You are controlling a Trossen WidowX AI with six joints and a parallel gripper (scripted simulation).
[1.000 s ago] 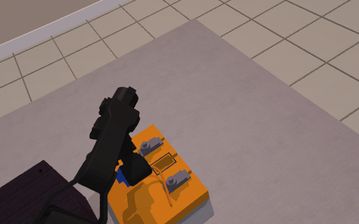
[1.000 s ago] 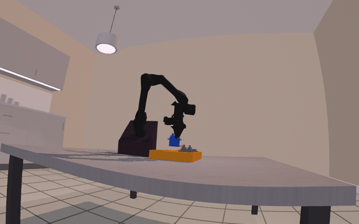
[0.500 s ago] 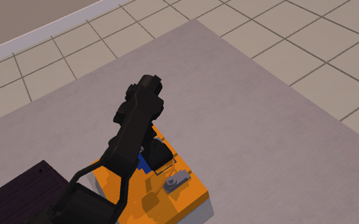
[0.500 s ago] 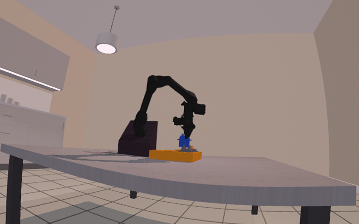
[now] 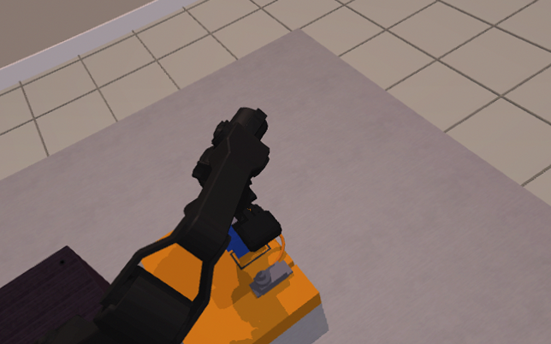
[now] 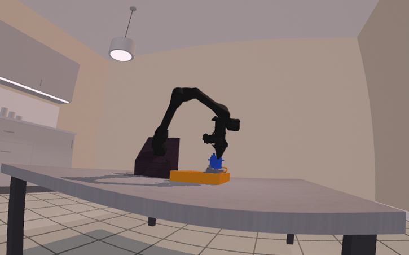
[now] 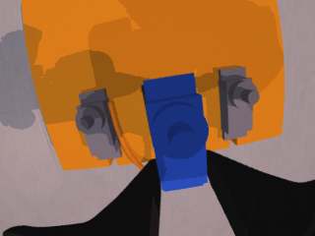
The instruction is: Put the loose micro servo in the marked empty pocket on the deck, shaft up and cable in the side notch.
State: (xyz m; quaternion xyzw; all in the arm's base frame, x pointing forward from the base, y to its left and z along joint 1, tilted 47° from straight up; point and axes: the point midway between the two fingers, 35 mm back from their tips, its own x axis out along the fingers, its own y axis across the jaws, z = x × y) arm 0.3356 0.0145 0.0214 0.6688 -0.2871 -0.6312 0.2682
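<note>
Blue micro servo (image 7: 176,133), centre of wrist view, pinched upright between gripper (image 7: 184,180) fingers above orange deck (image 7: 164,20), between two seated grey servos, apparently aligning for the outlined pocket (image 5: 247,259)

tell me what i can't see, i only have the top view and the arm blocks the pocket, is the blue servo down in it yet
Observer: no, the exterior view shows the blue servo held above the orange deck.
Operator: gripper got it firmly
Observer: yes, the wrist view shows the gripper shut on its body.
Operator: lined up
Observer: roughly, it hangs between the two grey servos, round output boss facing the wrist camera.
</note>
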